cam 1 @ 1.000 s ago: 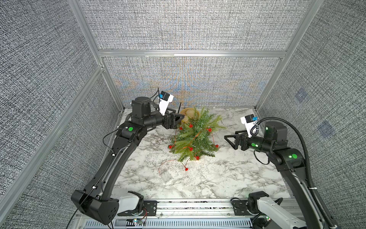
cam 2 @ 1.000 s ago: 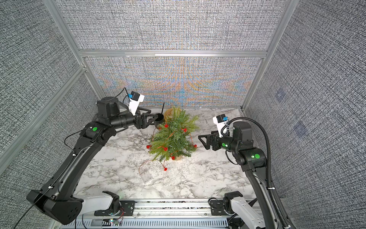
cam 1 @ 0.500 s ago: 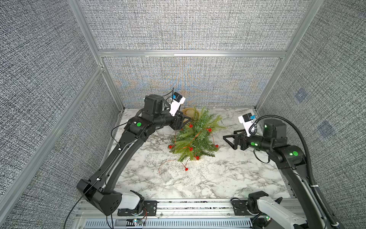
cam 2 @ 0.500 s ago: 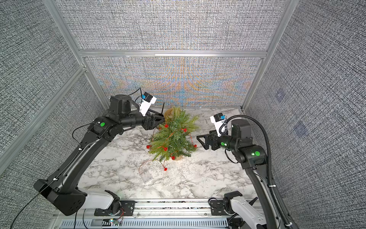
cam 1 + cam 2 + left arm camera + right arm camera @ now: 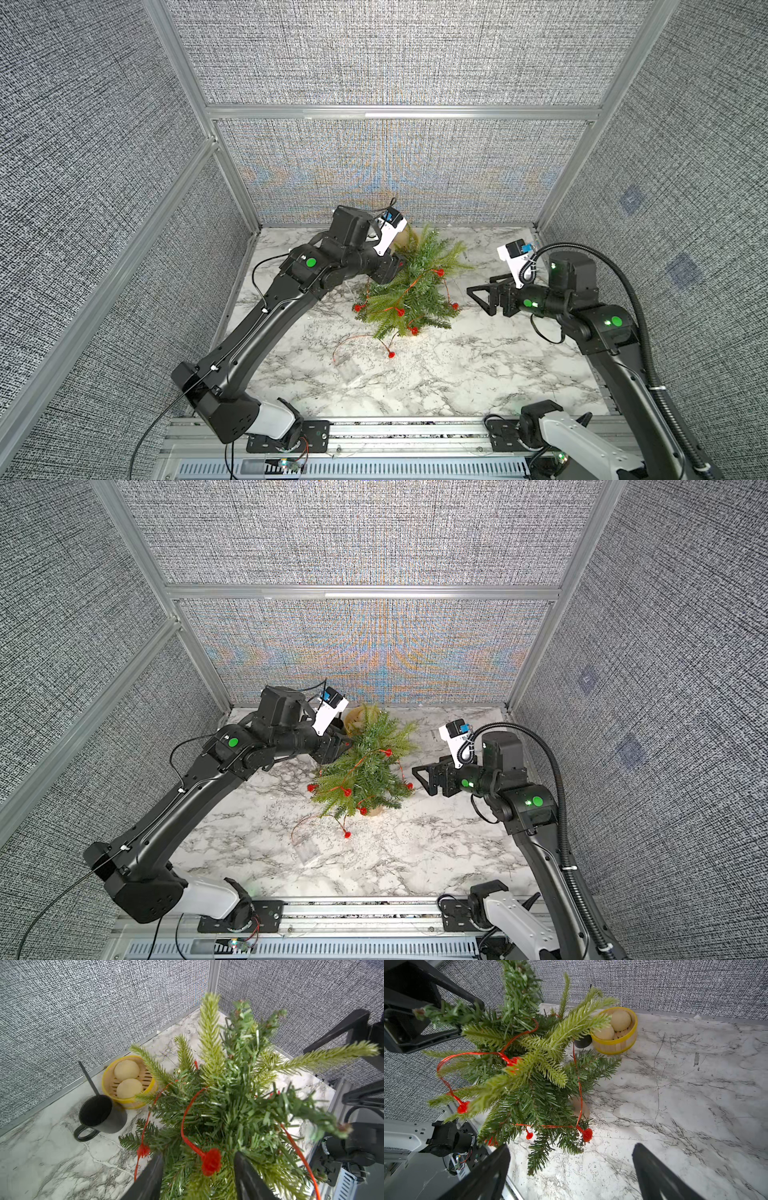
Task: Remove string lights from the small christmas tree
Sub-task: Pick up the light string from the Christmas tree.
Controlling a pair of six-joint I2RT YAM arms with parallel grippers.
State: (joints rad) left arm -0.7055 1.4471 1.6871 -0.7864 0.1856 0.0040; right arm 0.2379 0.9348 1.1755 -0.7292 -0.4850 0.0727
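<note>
The small christmas tree [image 5: 409,286] [image 5: 361,771] stands mid-table on a pale base [image 5: 578,1105], its top leaning toward the back wall. The string lights [image 5: 424,282] wind round it as red wire with red bulbs. Their loose end trails forward to a clear battery box [image 5: 348,368] [image 5: 307,848] lying on the marble. My left gripper [image 5: 198,1167] [image 5: 399,266] is pushed into the upper fronds, open, with one red bulb [image 5: 211,1161] and some needles between its fingers [image 5: 153,1178], none pinched. My right gripper [image 5: 571,1167] [image 5: 478,297] hangs open and empty just right of the tree.
A black mug [image 5: 99,1113] with a stick in it and a yellow-rimmed steamer basket [image 5: 128,1082] [image 5: 614,1030] holding two buns stand behind the tree near the back wall. Mesh walls close in three sides. Bare marble [image 5: 478,374] lies in front.
My left arm has swung right and driven its gripper into the tree's fronds, its jaws narrowing a little. My right gripper has stayed put beside the tree.
</note>
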